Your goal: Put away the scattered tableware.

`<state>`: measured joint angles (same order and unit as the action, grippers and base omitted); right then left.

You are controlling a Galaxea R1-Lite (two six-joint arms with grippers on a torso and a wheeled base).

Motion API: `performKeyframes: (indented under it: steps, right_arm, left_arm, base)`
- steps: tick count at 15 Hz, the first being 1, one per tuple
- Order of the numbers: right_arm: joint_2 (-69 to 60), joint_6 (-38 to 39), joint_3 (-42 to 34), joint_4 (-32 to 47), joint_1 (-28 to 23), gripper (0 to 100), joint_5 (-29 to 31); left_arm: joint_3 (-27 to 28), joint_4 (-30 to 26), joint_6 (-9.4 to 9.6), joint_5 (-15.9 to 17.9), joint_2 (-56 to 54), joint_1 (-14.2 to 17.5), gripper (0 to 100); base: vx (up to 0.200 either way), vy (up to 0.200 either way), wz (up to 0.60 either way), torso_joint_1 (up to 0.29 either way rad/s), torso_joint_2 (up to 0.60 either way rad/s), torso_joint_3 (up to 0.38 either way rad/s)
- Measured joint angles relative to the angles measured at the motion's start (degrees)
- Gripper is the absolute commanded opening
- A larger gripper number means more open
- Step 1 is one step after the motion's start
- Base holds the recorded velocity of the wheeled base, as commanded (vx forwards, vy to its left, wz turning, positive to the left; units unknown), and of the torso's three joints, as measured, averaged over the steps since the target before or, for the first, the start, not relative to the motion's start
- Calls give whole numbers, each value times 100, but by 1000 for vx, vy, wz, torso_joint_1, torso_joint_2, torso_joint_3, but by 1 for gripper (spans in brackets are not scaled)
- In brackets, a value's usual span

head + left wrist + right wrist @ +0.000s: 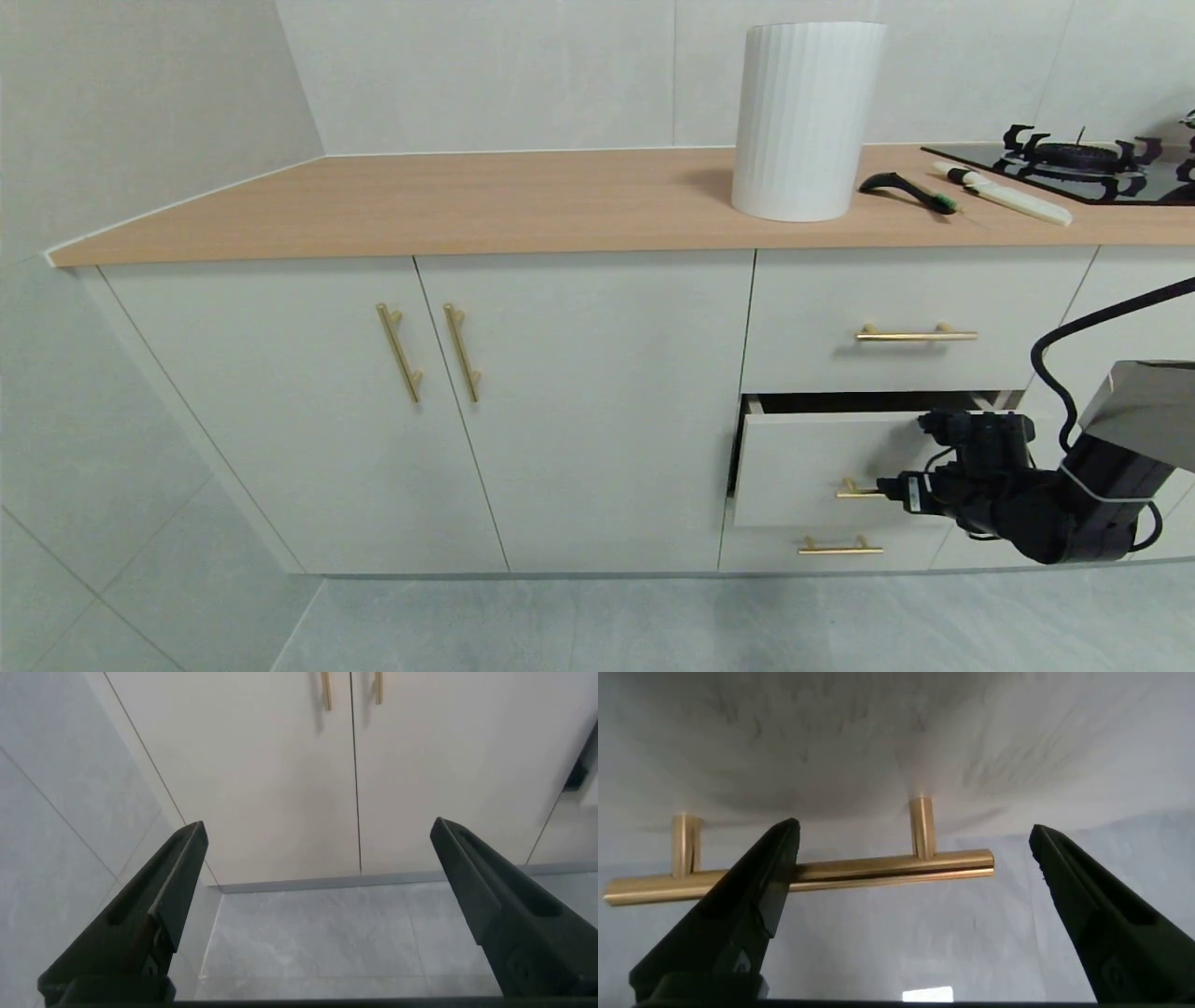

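Wood-brown is the colour of the long counter top, which runs along a wall of pale grey tiles. On it stands a tall white pot with ribs. Just beside the pot lies a black-handled tool, and near that lies a white knife. These two are the things to put away, and both lie flat on the wood, apart from each other. Behind the knife is a black stove top.

Under the counter are two pale cupboard doors, each with a gold handle, and both are closed. To the right of them are three drawers. The top drawer is closed. The middle drawer is pulled out a little, so a dark gap shows above its front. The floor has big grey tiles.

The right gripper is at the front of the middle drawer, by its gold handle. Its two black fingers are spread wide. The gold bar shows across the gap between them, and they squeeze nothing.

The left gripper is low down, facing the bottom of the cupboard doors and the floor. Its fingers are spread wide too, and they hold nothing.
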<state>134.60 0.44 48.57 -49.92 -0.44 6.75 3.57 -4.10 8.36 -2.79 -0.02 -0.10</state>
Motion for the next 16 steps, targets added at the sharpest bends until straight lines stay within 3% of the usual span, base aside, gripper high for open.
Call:
performKeyframes:
  steps: [3,8,13,16]
  right_arm:
    - [-1003,7,-373,363,22,100,-347]
    - [-2961,32,-430,1938,211,100,-1102]
    - [-2911,38,-271,1662,341,100,-1115]
    - [-2305,21,-251,919,443,100,-858]
  left_arm:
    - [0,-2,0,1,0,0,100]
    - [0,-2,0,1,0,2,100]
    - [0,0,0,1,0,0,100]
    - [0,2,0,1,0,0,100]
  base:
    - [0,0,0,0,0,0]
    - [0,0,0,0,0,0]
    - [0,0,0,0,0,0]
    - [0,0,0,0,0,0]
